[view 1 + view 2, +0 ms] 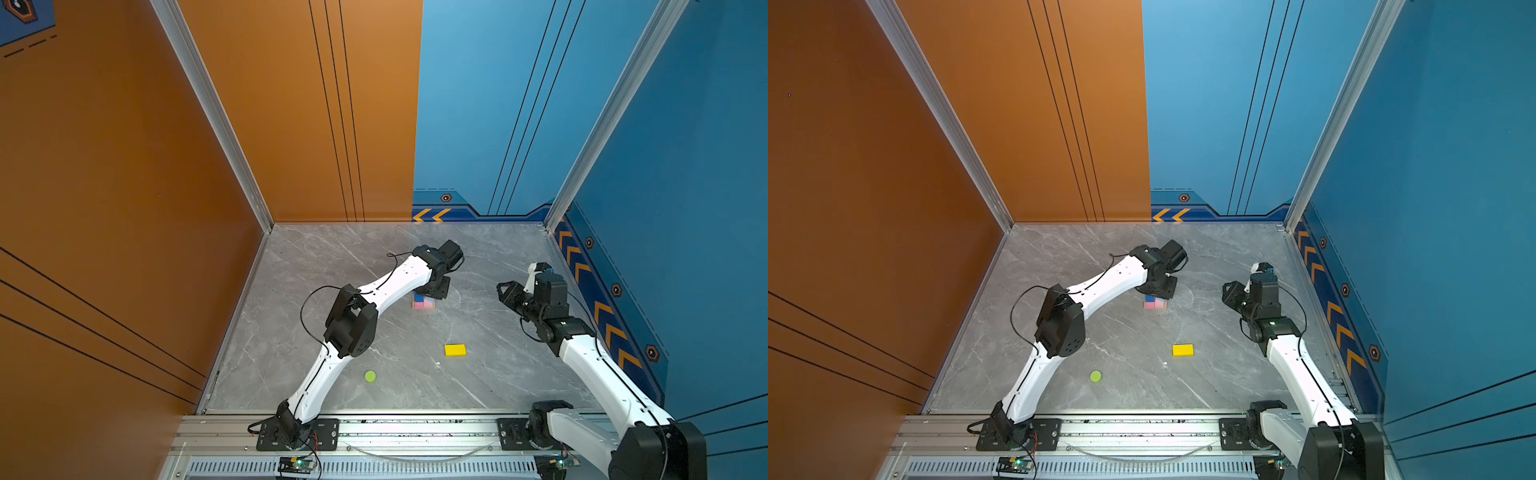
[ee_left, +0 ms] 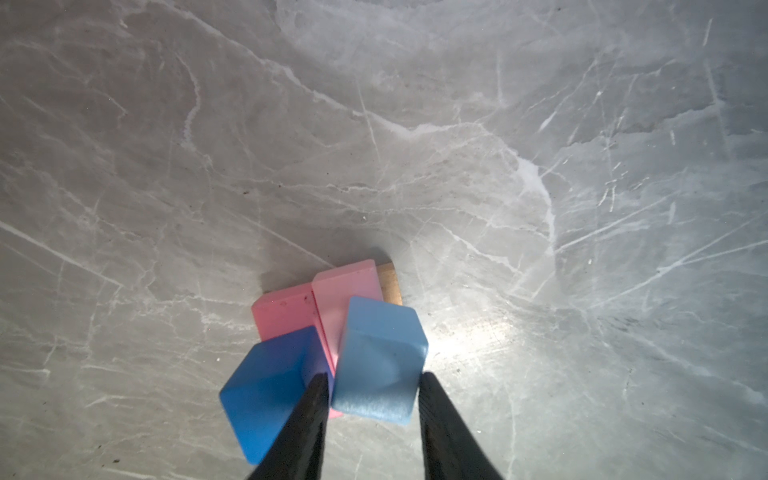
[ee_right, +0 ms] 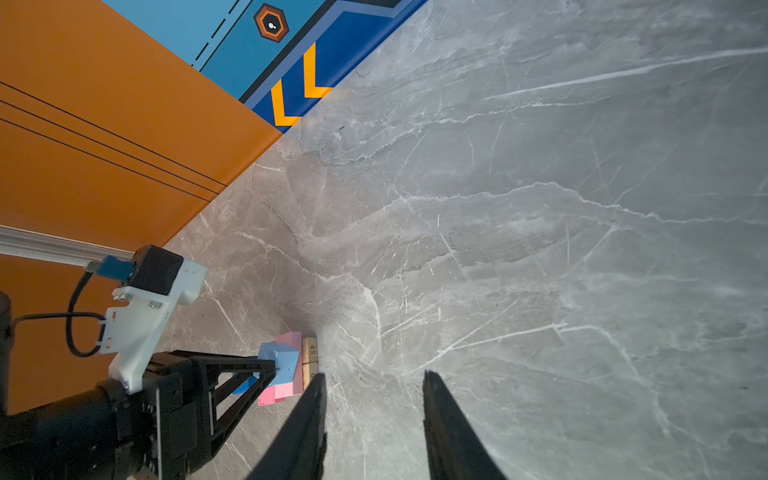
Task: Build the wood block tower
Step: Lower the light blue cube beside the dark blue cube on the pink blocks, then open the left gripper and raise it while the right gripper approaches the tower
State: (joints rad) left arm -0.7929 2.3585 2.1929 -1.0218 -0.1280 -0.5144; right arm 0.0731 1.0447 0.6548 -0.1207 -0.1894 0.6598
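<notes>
Left gripper (image 2: 372, 376) pinches the light-blue wooden cube (image 2: 380, 353) over two pink wooden bars (image 2: 282, 311).
Right gripper (image 3: 374, 376): half open, empty.

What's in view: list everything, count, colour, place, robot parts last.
tan planks: two, tan, stack's bottom
pink bars: two, pink, on the planks
dark-blue cube: one, dark blue, on the bars
light-blue cube: one, light blue, over the bars
yellow brick: one, yellow, flat on the table
lime-green cylinder: one, lime green, on the table
table: one, grey marble
left gripper: one, black, shut on the light-blue cube
right gripper: one, black, open, empty
</notes>
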